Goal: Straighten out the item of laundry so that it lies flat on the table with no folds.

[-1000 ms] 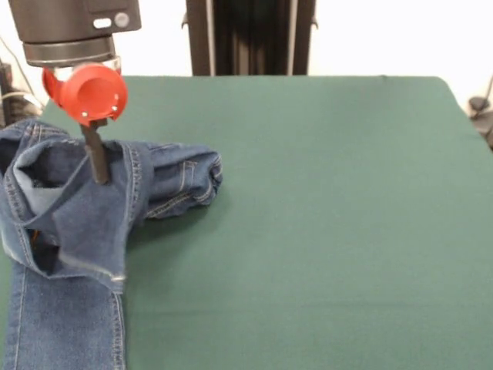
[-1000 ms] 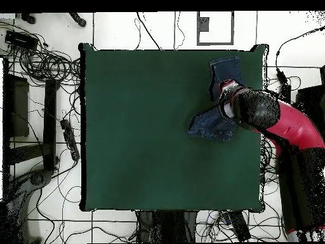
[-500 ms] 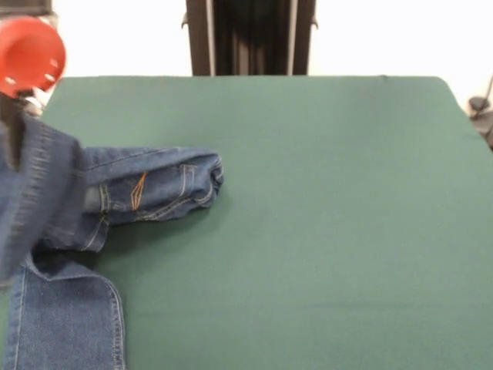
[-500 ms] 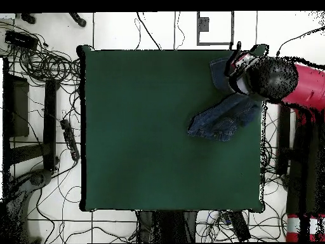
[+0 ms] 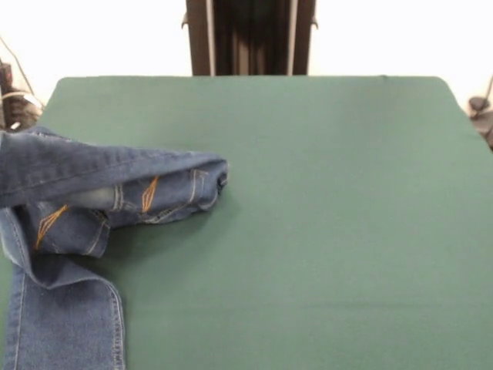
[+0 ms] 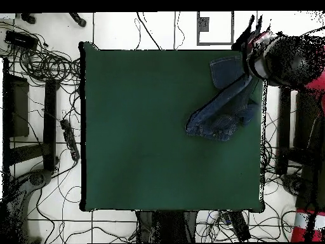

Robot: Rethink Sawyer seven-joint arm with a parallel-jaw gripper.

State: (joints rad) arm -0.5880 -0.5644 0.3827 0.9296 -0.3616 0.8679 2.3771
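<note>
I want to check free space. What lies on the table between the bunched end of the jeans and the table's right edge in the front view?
Nothing: from the jeans to that edge the table is bare green surface, seen in the front view.

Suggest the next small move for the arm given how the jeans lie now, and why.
Probably keep drawing outward past the table's corner, then lower. The jeans still lie folded: one band of denim is stretched taut toward the arm over a bunched layer with orange pocket stitching, and a leg runs off the near edge in the front view. The gripper itself is out of the front view, but the taut band shows it still holds cloth.
</note>
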